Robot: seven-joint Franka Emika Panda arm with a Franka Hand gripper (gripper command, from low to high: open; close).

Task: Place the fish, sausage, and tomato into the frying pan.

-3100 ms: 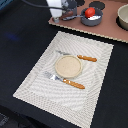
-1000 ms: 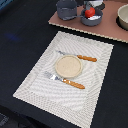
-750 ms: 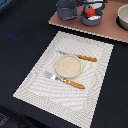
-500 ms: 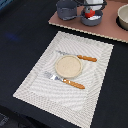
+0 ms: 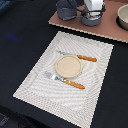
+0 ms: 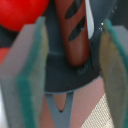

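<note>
Dark tabletop (image 5: 20, 45). Pale woven placemat (image 5: 95, 95) at centre, lying directly on it. Brown board (image 5: 112, 32) at 12–1 o'clock, also on the tabletop, its near edge just beside the placemat's far edge; whether they touch cannot be told.

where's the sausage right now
In the wrist view the sausage lies in the frying pan beside the tomato, between the gripper's open fingers; the exterior view hides it behind the gripper.

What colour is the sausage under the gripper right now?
Reddish-brown with dark stripes: the sausage shows best in the wrist view.
</note>
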